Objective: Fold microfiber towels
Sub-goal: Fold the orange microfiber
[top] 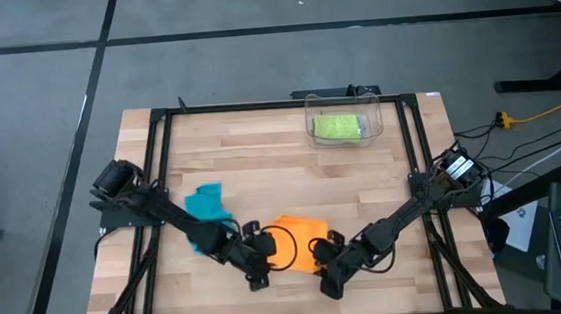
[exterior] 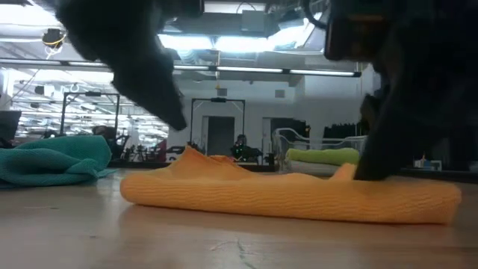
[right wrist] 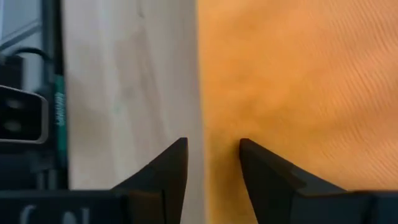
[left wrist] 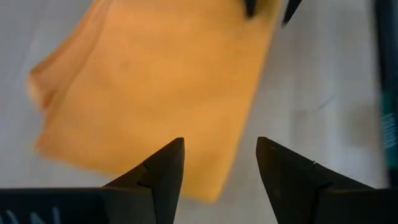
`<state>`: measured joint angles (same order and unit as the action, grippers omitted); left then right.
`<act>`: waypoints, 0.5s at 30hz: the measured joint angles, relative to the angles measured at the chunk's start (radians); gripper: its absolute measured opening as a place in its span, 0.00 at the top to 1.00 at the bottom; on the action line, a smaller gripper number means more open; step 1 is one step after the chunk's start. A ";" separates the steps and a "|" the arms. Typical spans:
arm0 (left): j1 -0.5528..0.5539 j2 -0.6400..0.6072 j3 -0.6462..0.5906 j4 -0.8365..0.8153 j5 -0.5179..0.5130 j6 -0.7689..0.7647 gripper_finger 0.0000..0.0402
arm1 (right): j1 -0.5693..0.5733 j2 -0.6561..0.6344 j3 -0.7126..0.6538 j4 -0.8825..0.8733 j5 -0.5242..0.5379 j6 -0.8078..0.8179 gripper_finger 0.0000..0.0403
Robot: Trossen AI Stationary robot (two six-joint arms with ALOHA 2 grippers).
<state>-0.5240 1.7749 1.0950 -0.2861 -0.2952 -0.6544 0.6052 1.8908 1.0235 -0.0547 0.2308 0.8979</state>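
Three towels in sight, one orange towel (top: 301, 238), one teal towel (top: 208, 211), one lime green towel (top: 337, 126) inside the single clear bin (top: 372, 120), and two dark arms.

Readable text: none in any view.
Left gripper (left wrist: 219, 171) housing: pale letter strokes at the lower edge, cut off, not legible.
Right gripper (right wrist: 212, 165) housing: pale curved strokes at the lower edge, cut off, not legible.
Green strip (right wrist: 58, 109) beside the right gripper: tiny print, too blurred to read.
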 joint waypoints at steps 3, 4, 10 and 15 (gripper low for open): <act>-0.014 0.002 0.000 0.092 -0.003 -0.001 0.52 | -0.001 0.000 0.034 0.002 -0.009 -0.042 0.63; -0.017 0.006 0.001 0.123 -0.004 -0.001 0.52 | -0.001 0.000 0.049 0.002 -0.010 -0.067 0.63; -0.018 0.061 0.002 0.153 -0.061 -0.033 0.52 | -0.019 -0.004 0.194 -0.231 0.063 -0.206 0.63; 0.002 0.105 0.002 0.148 -0.108 -0.106 0.52 | -0.032 -0.008 0.284 -0.552 0.231 -0.209 0.63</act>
<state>-0.5221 1.8800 1.0966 -0.1385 -0.4027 -0.7605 0.5730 1.8832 1.3080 -0.6065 0.4619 0.6886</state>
